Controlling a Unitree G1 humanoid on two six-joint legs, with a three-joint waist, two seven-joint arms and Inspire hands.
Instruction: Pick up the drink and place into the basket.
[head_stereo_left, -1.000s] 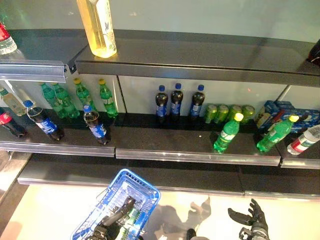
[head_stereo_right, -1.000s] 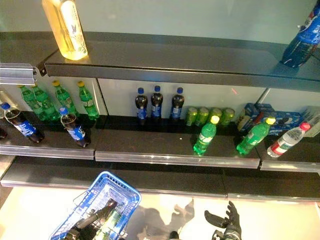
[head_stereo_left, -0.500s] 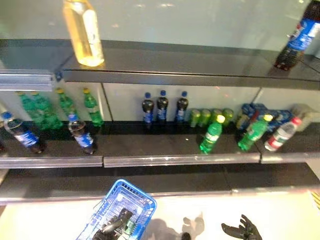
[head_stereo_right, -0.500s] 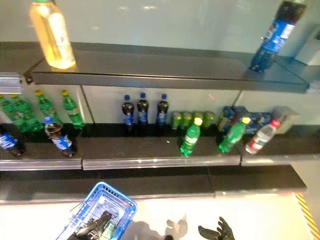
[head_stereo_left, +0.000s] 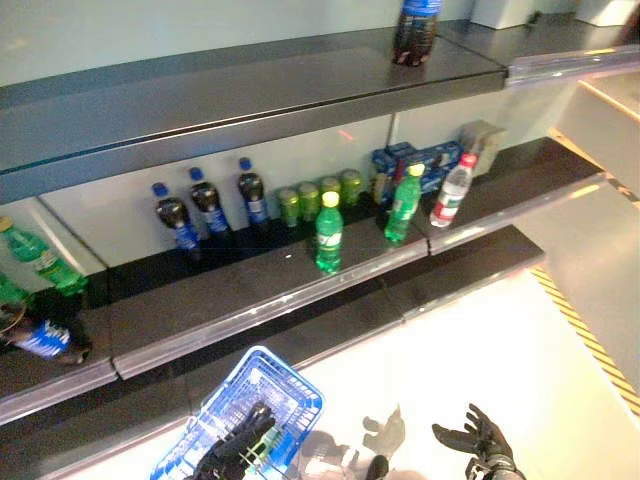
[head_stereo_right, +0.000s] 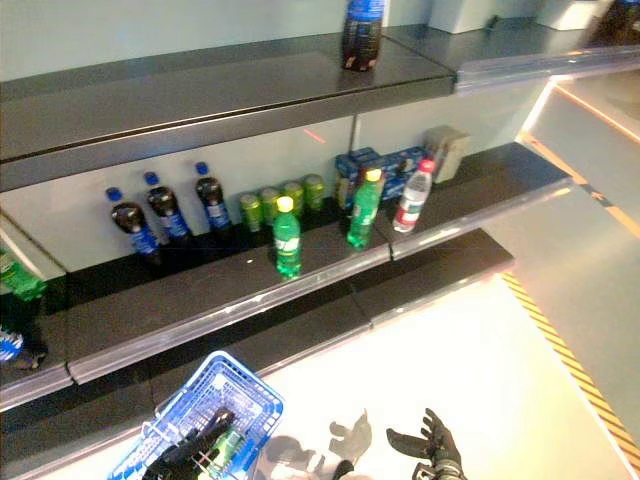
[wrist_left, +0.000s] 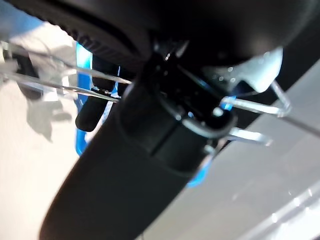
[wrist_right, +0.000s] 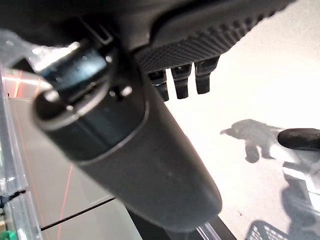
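The blue wire basket (head_stereo_left: 283, 388) stands low at the front left, and my left hand (head_stereo_left: 232, 457) is curled round its metal handle (wrist_left: 250, 106). A green bottle (head_stereo_left: 263, 447) lies inside the basket beside that hand. On the middle shelf (head_stereo_left: 230, 310) stand a green drink (head_stereo_left: 328, 235), a second green one (head_stereo_left: 404, 205) and a clear bottle with a red label (head_stereo_left: 452, 190). My right hand (head_stereo_left: 480, 452) hangs low at the front right, open with its fingers spread and nothing in it, well below the shelf.
Three cola bottles (head_stereo_left: 208, 205), green cans (head_stereo_left: 320, 195) and blue cartons (head_stereo_left: 412, 165) line the back of the middle shelf. A large cola bottle (head_stereo_left: 415, 28) stands on the top shelf. More bottles (head_stereo_left: 40, 262) sit at far left. Yellow-black floor tape (head_stereo_left: 590, 345) runs at right.
The whole picture has swung, so the camera has turned to the right along the shelves. Both hands have moved sideways; the left still holds the basket, the right stays open.
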